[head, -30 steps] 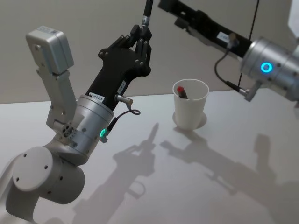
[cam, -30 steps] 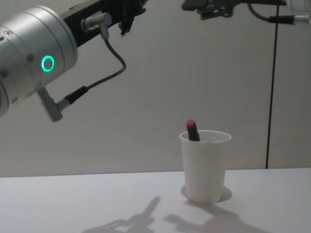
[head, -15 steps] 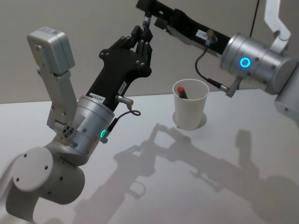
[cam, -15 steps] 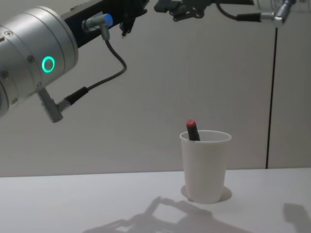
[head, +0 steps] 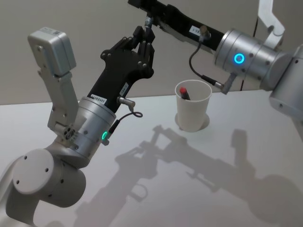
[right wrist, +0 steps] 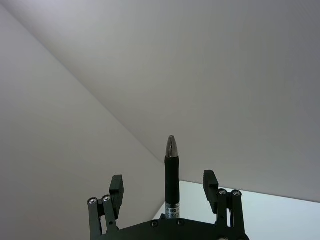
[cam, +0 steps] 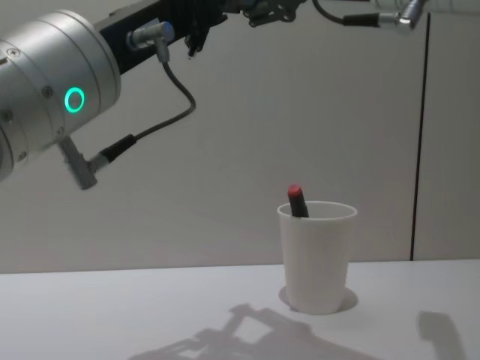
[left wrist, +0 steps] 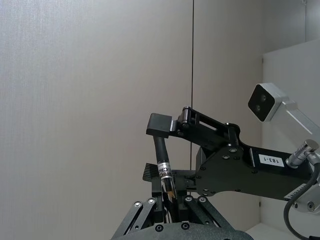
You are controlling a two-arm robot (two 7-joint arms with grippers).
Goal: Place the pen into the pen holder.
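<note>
High above the table, my left gripper (head: 145, 39) is shut on a black pen (head: 148, 21) that stands upright out of its fingers (left wrist: 167, 202). My right gripper (head: 143, 8) reaches in from the right at the pen's upper end. It is open, and in the right wrist view the pen (right wrist: 171, 175) stands between its spread fingers (right wrist: 116, 186) without touching them. The pen holder (head: 193, 112), a white paper cup, stands upright on the table below and to the right, with a red-capped pen (head: 183, 92) leaning inside it.
The white table (head: 227, 189) carries the arms' shadows around the cup. A plain wall stands behind, with a dark vertical line (cam: 418, 150) at the right. My left arm's grey body (head: 57, 156) fills the near left.
My right arm has swung in from the right and brought its open gripper up to the pen. The left gripper, the pen and the cup have stayed where they were.
</note>
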